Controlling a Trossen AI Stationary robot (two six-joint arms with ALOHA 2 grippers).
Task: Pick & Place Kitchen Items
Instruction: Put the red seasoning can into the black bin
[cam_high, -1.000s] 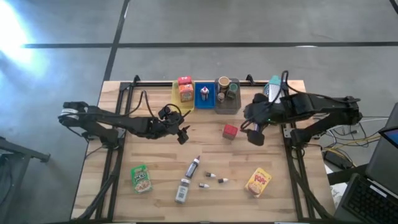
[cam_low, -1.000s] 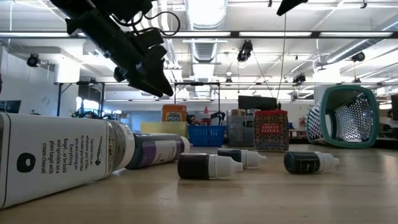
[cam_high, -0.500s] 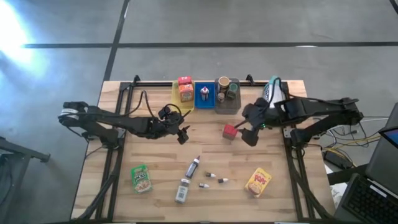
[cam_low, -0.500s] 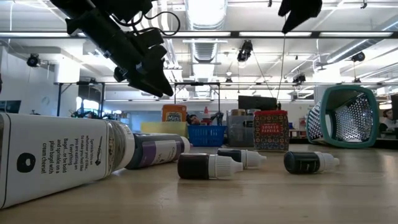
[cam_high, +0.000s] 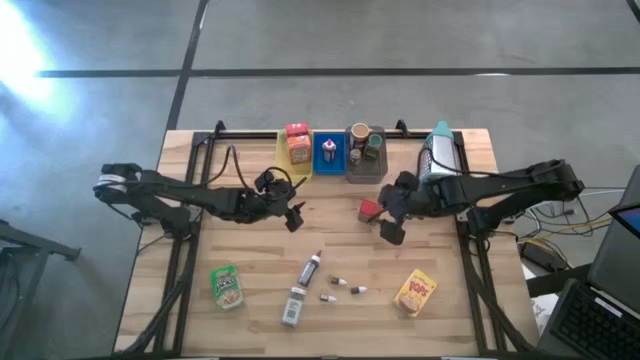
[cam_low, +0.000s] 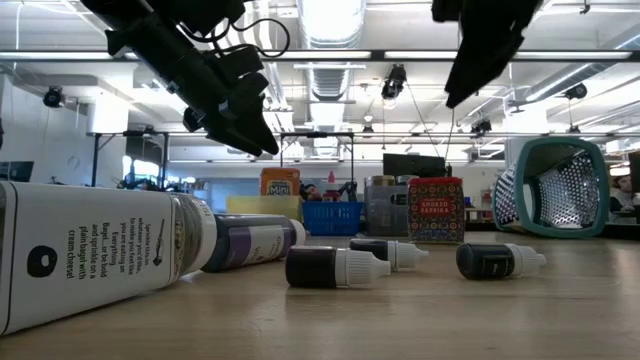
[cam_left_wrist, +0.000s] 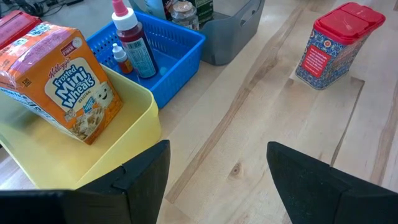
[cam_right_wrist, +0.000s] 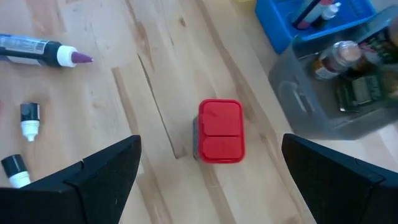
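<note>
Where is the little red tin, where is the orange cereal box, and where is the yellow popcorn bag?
red tin (cam_right_wrist: 220, 129): right wrist view, on its red lid.
orange cereal box (cam_left_wrist: 73, 93): left wrist view, on its printed front.
yellow popcorn bag (cam_high: 416, 293): high view, middle of the bag.

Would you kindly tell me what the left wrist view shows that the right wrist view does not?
Only the left wrist view shows the Frosted Mini Wheats box in the yellow tray. Only the right wrist view shows the purple-tipped tube and two small vials lying on the table. Both show the red-lidded tin, the blue tray and grey tray.
</note>
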